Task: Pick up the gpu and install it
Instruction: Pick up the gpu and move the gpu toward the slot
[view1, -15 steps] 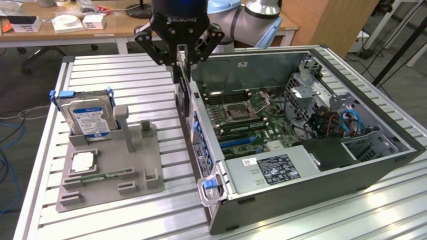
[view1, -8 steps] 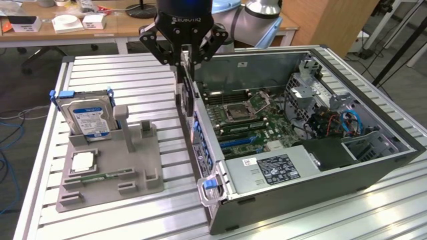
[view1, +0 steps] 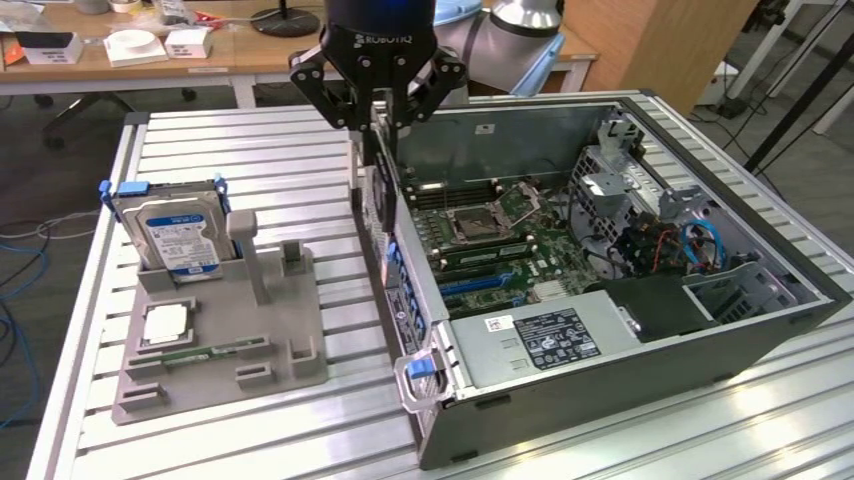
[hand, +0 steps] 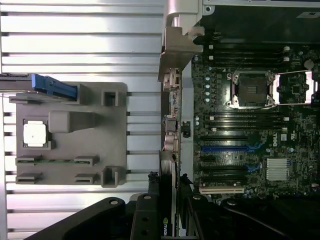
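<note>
Tool (view1: 378, 100) is opening around the gpu (view1: 384, 175), which stands edge-down in the open computer case (view1: 747, 330), close to its wall on the exterior view's left. Risk: the bracket snags that wall, or the card edge misses the blue slot (hand: 227, 148) and jams or twists as the grip opens.

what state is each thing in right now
case: on its side, open
gripper: opening around gpu
gpu: on edge by case wall, being let go
hard drive: upright in holder
cpu socket: cover open
</note>
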